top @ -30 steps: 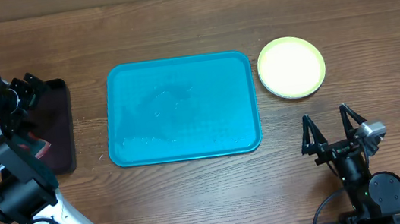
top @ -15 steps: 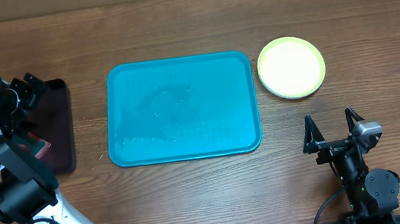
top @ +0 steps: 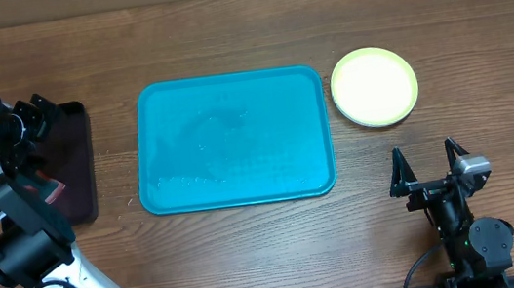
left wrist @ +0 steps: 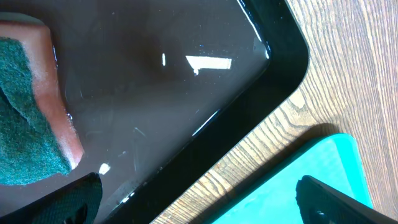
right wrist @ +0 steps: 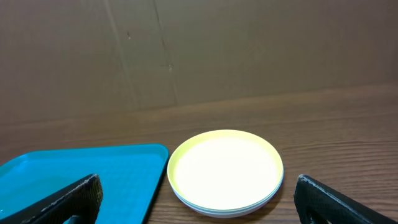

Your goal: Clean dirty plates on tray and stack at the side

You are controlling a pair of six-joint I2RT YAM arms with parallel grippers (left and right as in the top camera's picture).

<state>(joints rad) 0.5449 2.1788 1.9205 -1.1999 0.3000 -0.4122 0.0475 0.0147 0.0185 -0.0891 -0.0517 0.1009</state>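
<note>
The plates stand in one stack on the table right of the turquoise tray, the yellow-green rimmed one on top; the right wrist view shows paler rims under it. The tray holds no plates and looks wet; it also shows in the right wrist view and the left wrist view. My right gripper is open and empty, below the stack near the front edge; its fingertips frame the stack in its wrist view. My left gripper is open and empty over the black tray, spanning its edge in its wrist view.
A smaller black tray lies left of the turquoise tray and holds water and a sponge with a green scouring face. A brown cardboard wall stands behind the table.
My right gripper drew back a little toward the front edge and to the right. The plates, the tray and my left arm have not moved.
</note>
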